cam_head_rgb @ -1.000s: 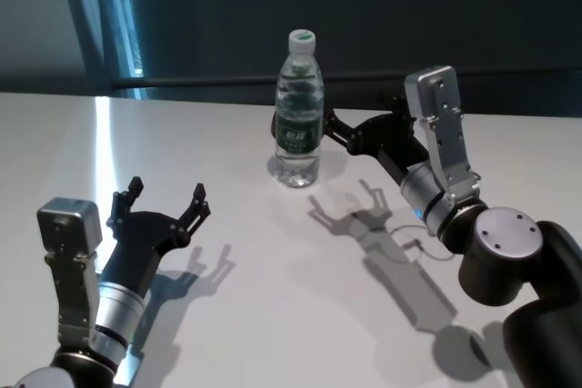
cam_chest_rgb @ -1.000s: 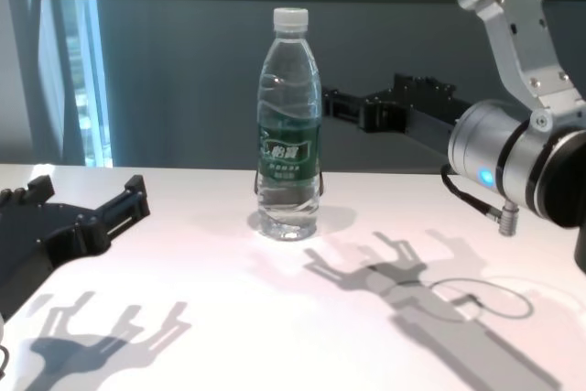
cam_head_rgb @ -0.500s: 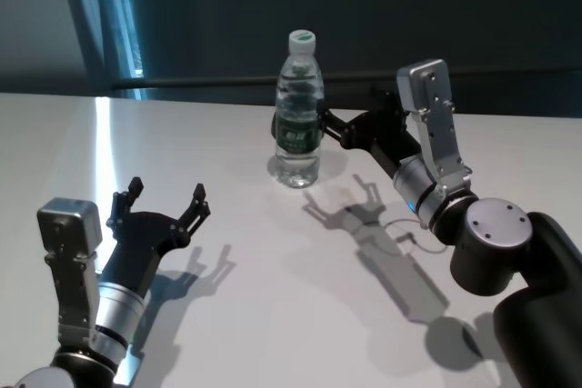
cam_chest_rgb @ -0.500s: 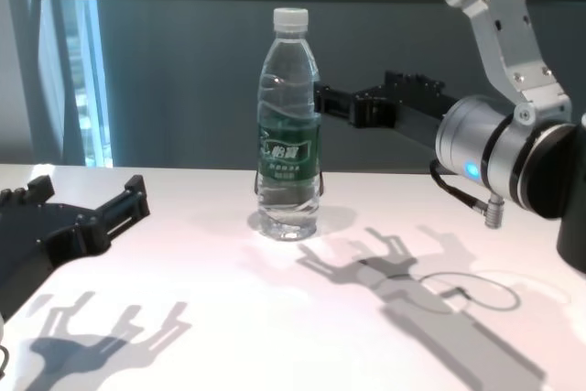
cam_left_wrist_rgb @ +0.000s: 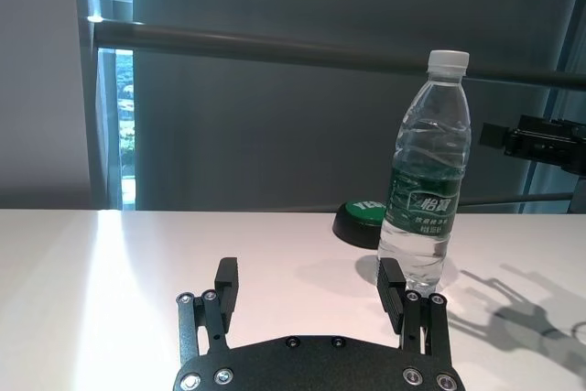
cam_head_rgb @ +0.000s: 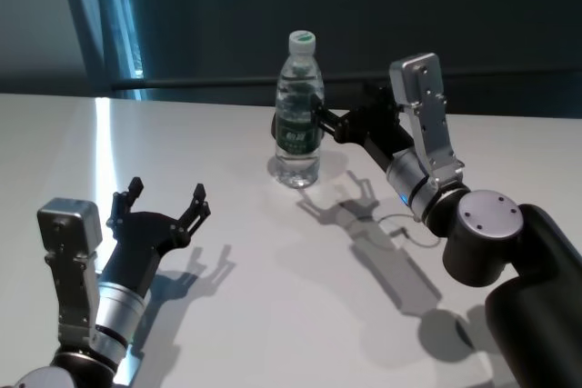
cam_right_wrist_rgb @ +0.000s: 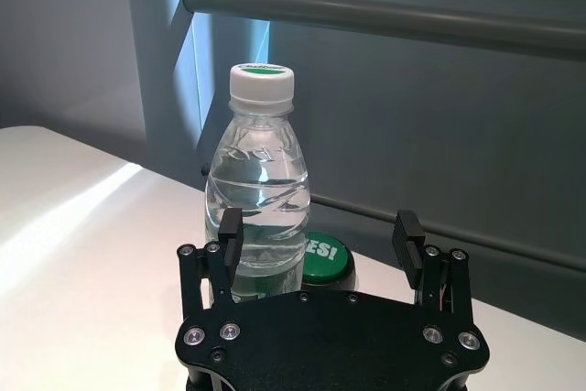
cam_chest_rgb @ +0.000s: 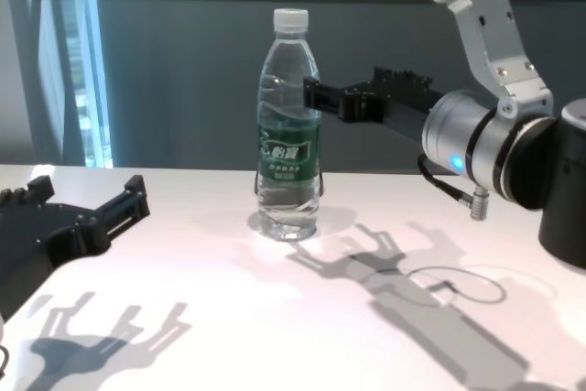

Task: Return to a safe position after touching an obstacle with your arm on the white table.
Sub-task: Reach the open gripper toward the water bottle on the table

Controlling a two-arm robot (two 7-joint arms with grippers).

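One bottle point(cam_head_rgb: 298, 111) stands upright near the tabletop's point(cam_head_rgb: 273, 297) far edge. My right end effector point(cam_head_rgb: 320, 122), fingers spread wide, is at its side, so I judge contact is about made; next I keep moving in. Left end effector point(cam_head_rgb: 164, 209) idles wide open near the near-left corner

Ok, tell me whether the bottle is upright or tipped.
Upright. The bottle stands on its base on the white table, cap on top, with the right gripper beside it.
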